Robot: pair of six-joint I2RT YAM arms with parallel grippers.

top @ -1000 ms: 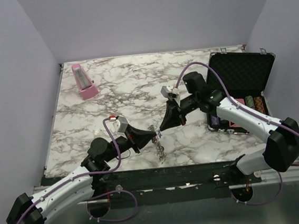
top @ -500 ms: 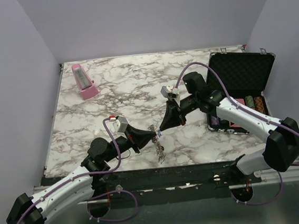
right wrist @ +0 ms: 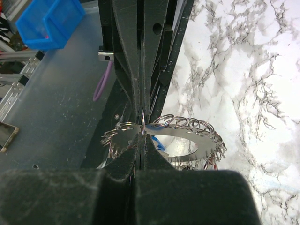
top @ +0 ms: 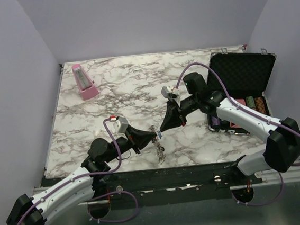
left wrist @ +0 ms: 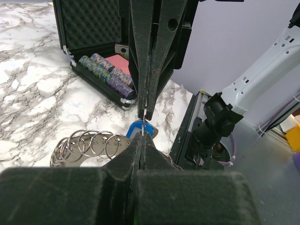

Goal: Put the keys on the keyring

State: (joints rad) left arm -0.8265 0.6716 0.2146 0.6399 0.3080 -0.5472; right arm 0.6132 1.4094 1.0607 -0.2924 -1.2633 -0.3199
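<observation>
Claws pinched together tip to tip, left claw (top: 154, 136), right claw (top: 162, 132), one keyring (right wrist: 187, 140), one blue key (left wrist: 139, 127)

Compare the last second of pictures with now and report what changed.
Nothing visibly changed. The left gripper stays shut on a loop of the keyring. The right gripper stays shut with the blue key at its tips. The two grippers meet tip to tip above the table's near edge. The open chip case and the pink metronome have not moved.
</observation>
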